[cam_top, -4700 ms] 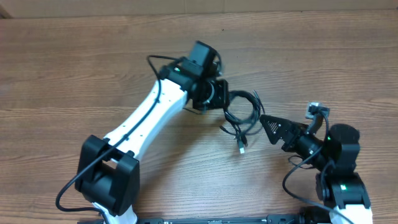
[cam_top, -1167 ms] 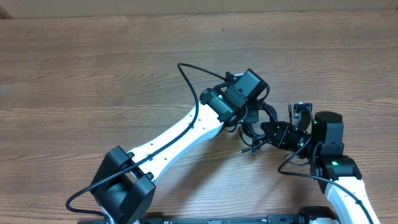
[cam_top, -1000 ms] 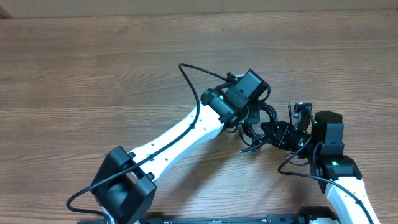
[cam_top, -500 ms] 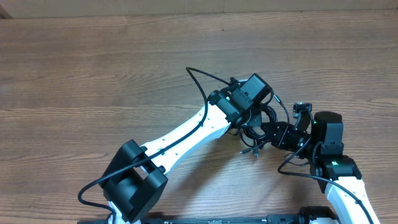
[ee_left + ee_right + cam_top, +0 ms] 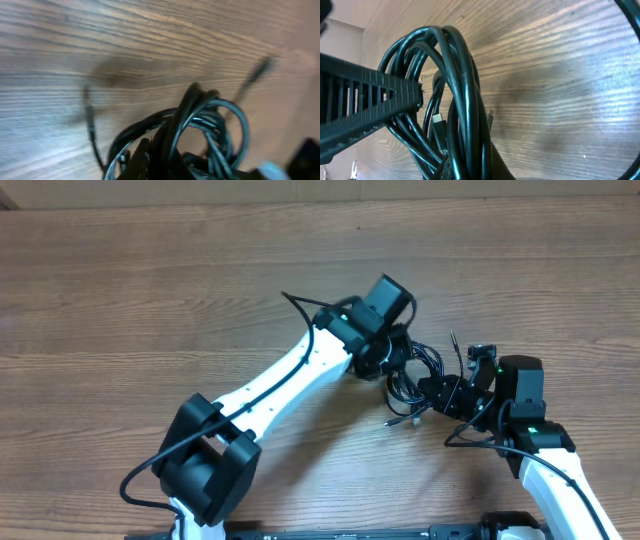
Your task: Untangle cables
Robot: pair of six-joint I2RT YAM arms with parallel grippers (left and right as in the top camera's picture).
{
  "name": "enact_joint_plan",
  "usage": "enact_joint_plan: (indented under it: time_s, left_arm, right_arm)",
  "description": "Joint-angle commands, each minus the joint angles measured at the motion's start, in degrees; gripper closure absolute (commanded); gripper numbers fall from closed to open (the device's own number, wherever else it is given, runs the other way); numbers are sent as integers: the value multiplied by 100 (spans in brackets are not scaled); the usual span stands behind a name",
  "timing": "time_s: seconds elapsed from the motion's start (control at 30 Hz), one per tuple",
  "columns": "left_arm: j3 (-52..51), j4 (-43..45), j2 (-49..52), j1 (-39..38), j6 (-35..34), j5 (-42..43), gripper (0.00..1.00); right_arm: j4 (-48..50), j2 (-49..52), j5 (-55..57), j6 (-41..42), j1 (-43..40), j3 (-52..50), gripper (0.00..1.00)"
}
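Left tool (image 5: 396,363) is closed and is right against the bundle of thin black flexible cables (image 5: 414,372) on its left side. In the blurred left wrist view the looped strands rise beside the dark fingers at the lower edge of the picture. The right tool (image 5: 430,392) is closed too. It holds the same cables from the near right side, and in the right wrist view the thick coil of strands runs down into the grip at the bottom of the frame. The two tools are very near each other, with only the bundle between them. The cables are in the right half of the brown wooden worktop (image 5: 150,300), in front of the right arm. They are one tangled knot of several loops, and in both wrist views the loops stand up above the wood instead of lying flat. One loose strand with a small light-tipped plug (image 5: 392,421) comes out of the bundle toward the near side and hangs above the worktop. A second thin end (image 5: 452,338) points away toward the far side. In the left wrist view, one more thin strand (image 5: 90,120) hangs at the left of the coil, but the blur hides its tip. In the right wrist view a black ribbed bar (image 5: 370,102) comes in from the left and ends inside the coil. I cannot tell to which tool it belongs.
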Motion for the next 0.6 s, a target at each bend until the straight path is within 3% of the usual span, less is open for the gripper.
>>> enact_joint_plan:
  time_s: [0.0, 0.33, 0.57]
  left_arm:
    - [254, 750, -68, 643, -682, 1067, 96]
    - [254, 1038, -68, 1091, -2065, 1716, 96]
    - [254, 1419, -66, 1169, -2146, 2223, 96]
  right_arm:
    - [-219, 87, 142, -28, 2, -39, 96]
    - [-323, 87, 391, -26, 2, -39, 96]
    - [-463, 87, 599, -28, 2, -39, 96]
